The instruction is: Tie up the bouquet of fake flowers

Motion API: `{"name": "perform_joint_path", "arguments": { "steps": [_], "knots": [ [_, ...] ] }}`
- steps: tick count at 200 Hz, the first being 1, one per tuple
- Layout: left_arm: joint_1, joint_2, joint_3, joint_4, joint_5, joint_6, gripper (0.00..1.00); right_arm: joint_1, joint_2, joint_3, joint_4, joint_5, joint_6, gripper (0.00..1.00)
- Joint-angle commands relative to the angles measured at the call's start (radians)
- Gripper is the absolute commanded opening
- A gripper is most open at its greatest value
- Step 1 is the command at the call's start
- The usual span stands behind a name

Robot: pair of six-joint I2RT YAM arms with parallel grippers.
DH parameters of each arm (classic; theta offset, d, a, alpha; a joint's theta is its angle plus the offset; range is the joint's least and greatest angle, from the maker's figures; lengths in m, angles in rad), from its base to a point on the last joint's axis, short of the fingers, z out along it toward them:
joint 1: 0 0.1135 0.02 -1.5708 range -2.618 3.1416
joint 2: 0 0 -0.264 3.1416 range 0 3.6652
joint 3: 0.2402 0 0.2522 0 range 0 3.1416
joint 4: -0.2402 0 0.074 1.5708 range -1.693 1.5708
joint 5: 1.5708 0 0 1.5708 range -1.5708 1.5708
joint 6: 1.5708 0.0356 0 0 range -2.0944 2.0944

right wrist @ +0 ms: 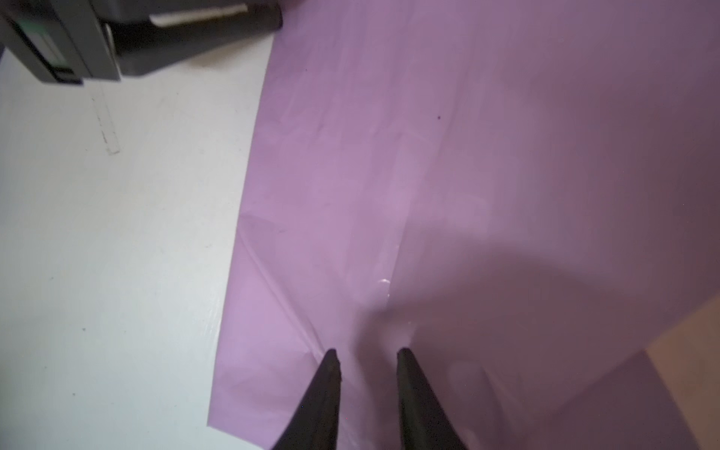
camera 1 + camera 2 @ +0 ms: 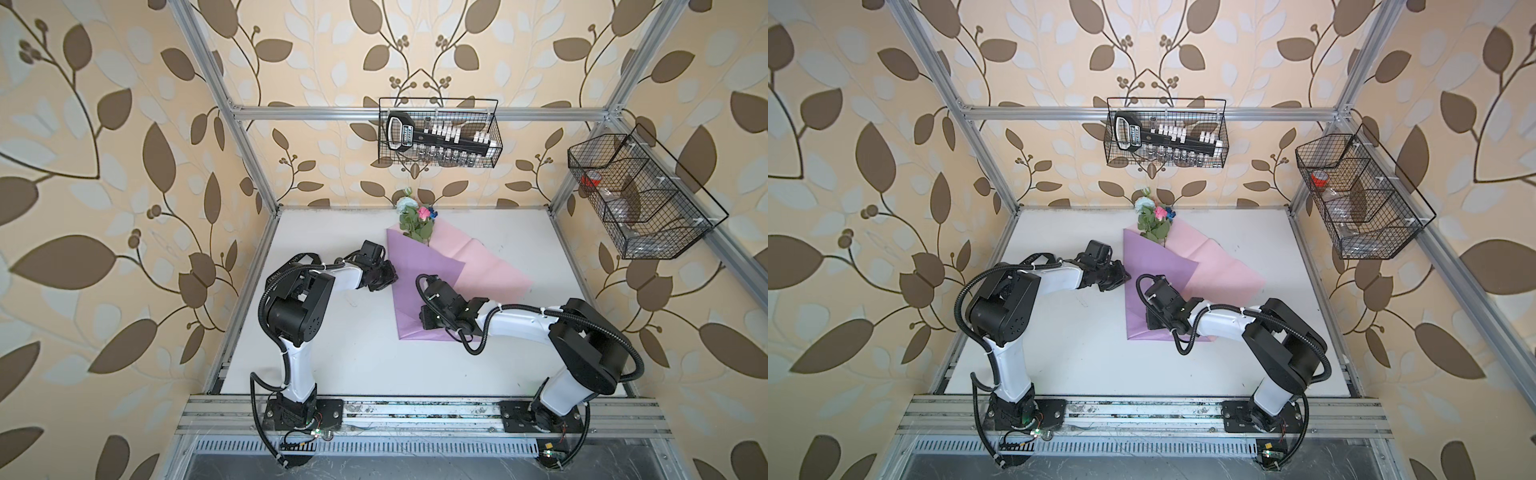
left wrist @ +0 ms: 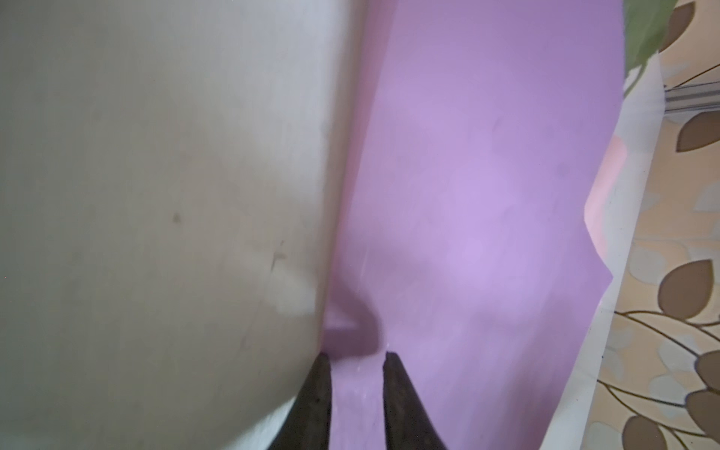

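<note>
Left end effector (image 3: 356,356) stands narrowly parted at the left edge of the lilac wrapping paper sheet (image 2: 415,270), where the edge curls up just ahead of its tips; nothing is plainly clamped. Right end effector (image 1: 368,352), also narrowly parted, is low over the sheet's lower part. At the sheet's upper end, upper centre in both top views, the small bunch of fake flowers (image 2: 415,218) with pale blue, pink and dark blue blooms lies on the pink wrapping paper. Wrapping well likely means pinching only the paper edge and drawing it over the stems slowly.
</note>
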Motion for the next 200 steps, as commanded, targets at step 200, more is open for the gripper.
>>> {"name": "perform_joint_path", "arguments": {
  "steps": [200],
  "knots": [
    [0.195, 0.6, 0.872, -0.193, 0.091, -0.039, 0.26, 0.001, 0.031, 0.044, -0.039, -0.04, -0.001, 0.25]
  ]
}}
